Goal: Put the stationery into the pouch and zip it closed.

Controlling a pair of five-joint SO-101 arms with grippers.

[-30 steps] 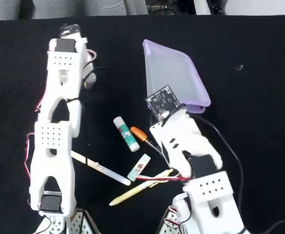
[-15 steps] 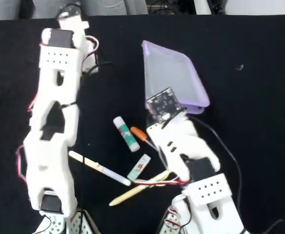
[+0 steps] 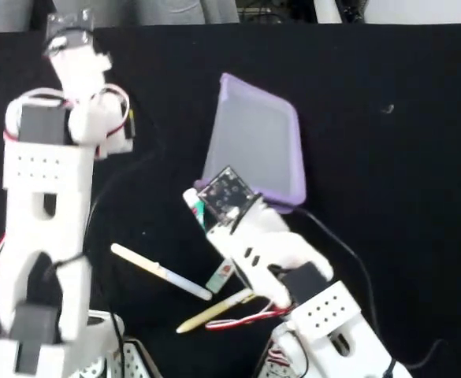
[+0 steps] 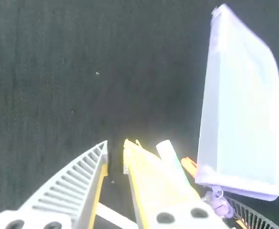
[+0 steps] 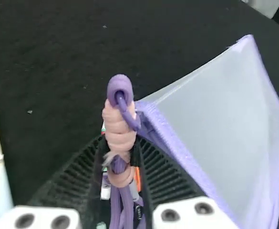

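Yellow pen (image 3: 214,311) and white pen (image 3: 161,272) lie nearest the arm bases on the black table (image 3: 388,236), outside the pouch (image 3: 258,146). Further in, right gripper (image 5: 120,148) is clenched on the purple zip pull (image 5: 119,102) (peach bead on its cord) at the pouch's corner, glue stick (image 3: 192,198) just beside. Far left, left gripper (image 4: 115,145) hangs w/ jaws a crack apart, nothing between.

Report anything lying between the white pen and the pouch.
The right claw, clamped on the zipper pull of the pouch, sits across the path from the white pen, with the glue stick beside it.
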